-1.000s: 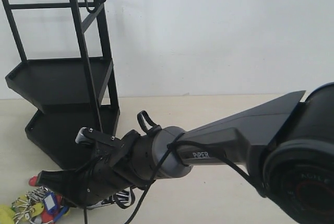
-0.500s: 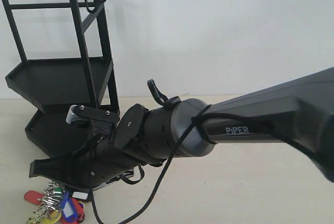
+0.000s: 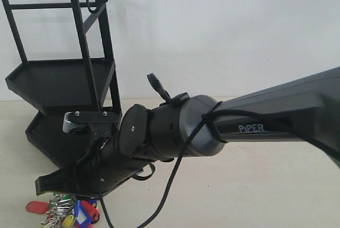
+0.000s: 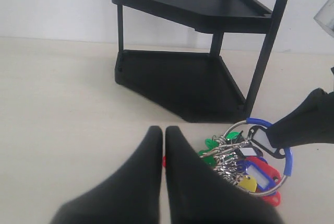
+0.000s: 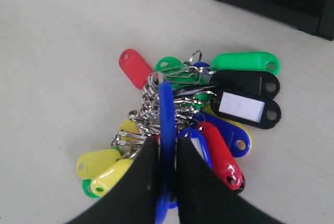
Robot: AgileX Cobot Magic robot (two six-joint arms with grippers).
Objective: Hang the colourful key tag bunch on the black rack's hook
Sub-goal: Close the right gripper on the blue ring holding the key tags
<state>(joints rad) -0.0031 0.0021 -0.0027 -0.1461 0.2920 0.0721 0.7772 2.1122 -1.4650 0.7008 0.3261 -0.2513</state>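
Since a second ago the right gripper (image 5: 166, 148) has risen and the colourful key tag bunch (image 3: 66, 214) has shifted rightward. Its jaws pinch the blue loop (image 5: 166, 104); the tags lie on the table (image 3: 265, 185) just off the black rack's (image 3: 58, 79) lower tray edge. The left gripper's (image 4: 163, 132) jaws are pressed together. The hook (image 3: 99, 5) stands high, with clear space around it.

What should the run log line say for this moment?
right gripper: shut on blue loop of key tag bunch | left gripper: shut, empty | hook on black rack: bare
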